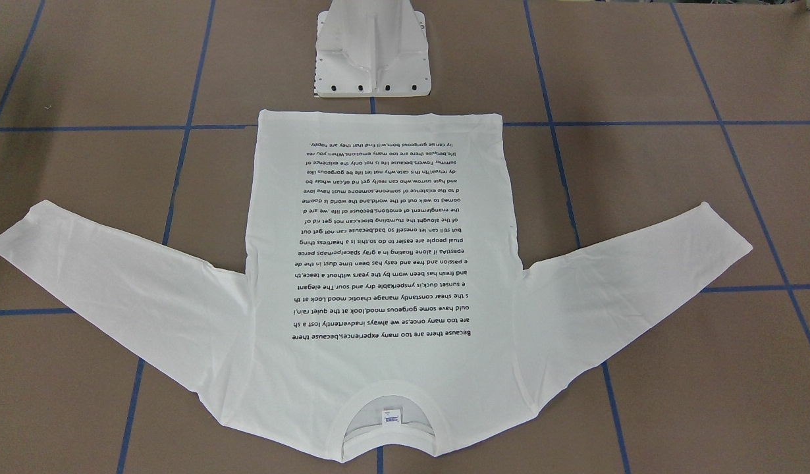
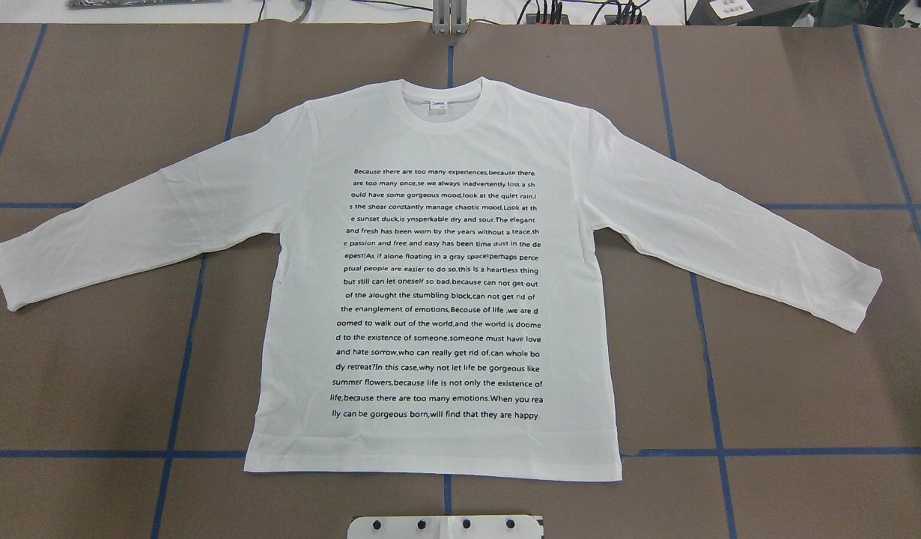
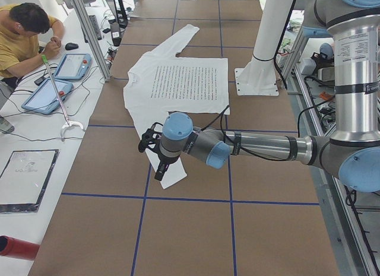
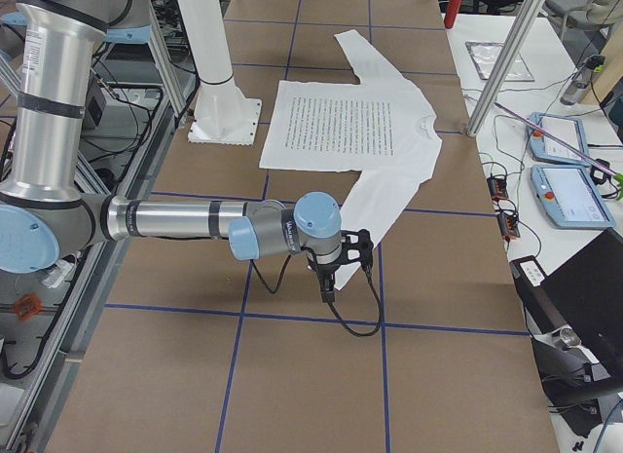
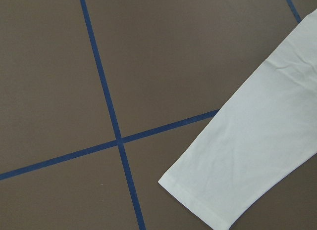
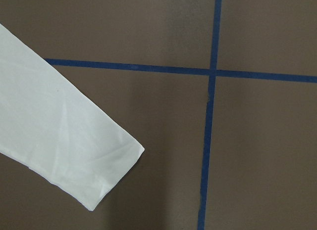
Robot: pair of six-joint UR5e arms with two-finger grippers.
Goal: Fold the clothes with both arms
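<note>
1 T-shirt lies flat and print up at the centre of the overhead frame on the worktop, with 2 sleeves spread. 2 arms: the left pincer and right pincer each hang above a cuff. Can't tell opening on either; both hold nothing. 1 white pedestal sits top-centre in the front view.

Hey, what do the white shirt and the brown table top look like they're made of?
Shirt: soft matte knit, probably cotton jersey. It lies limp with faint creases and has a ribbed collar.
Table top: matte brown sheet, perhaps paper or board. It looks flat and has no shine.
Blue lines: likely adhesive tape, since one strip shows a slight offset where pieces meet.
</note>
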